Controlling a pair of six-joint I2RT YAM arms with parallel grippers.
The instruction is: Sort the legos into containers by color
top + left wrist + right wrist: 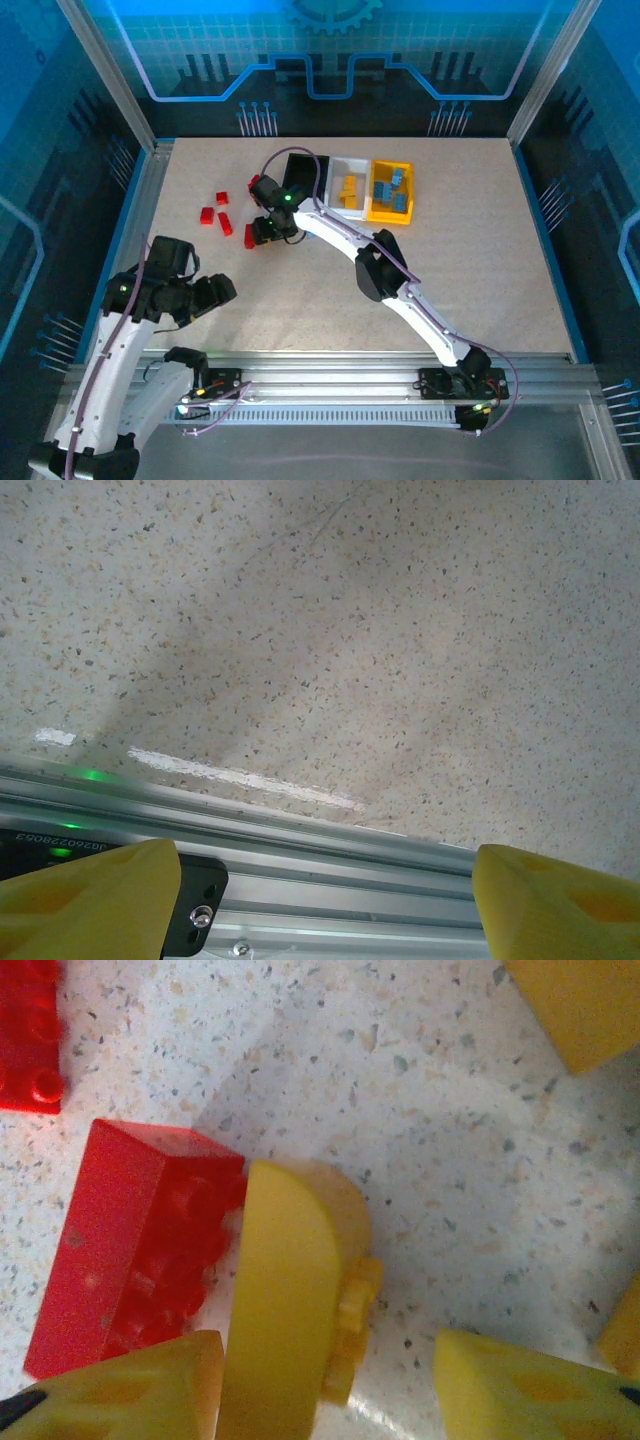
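Ok, status, left to right. My left claw point(213, 291) is raised over the near-left part of the table point(480, 280). Its fingertips point(90, 900) are spread wide with nothing between them. Below them I see bare speckled tabletop and the metal rail point(330, 875) along the near edge.

Further out, a few loose red bricks point(207, 216) lie scattered on the table, left of my other arm. One more of them sits nearer the bins, just left of the black one.

My right claw point(262, 232) is stretched far forward and to the left, down at the table by those red bricks. Its jaws are apart and not clamped on anything. A yellow brick point(290, 1300) with a rounded top lies between the fingers, right up against the left-hand finger. There is a clear gap of bare table before the other finger. A red brick point(130, 1250) lies just left of the yellow one and looks to be touching it. A flat red piece point(30, 1040) sits in the far-left corner of that view. The yellow shapes at the right edge are too cropped to identify.

The bins stand in a row, side by side, at the far middle of the table.
- **Black bin** point(305, 165): partly behind my cable, so I can't tell what's in it.
- **White bin** point(352, 160): holds orange-yellow bricks point(348, 190).
- **Yellow bin** point(390, 216): holds blue bricks point(390, 188).
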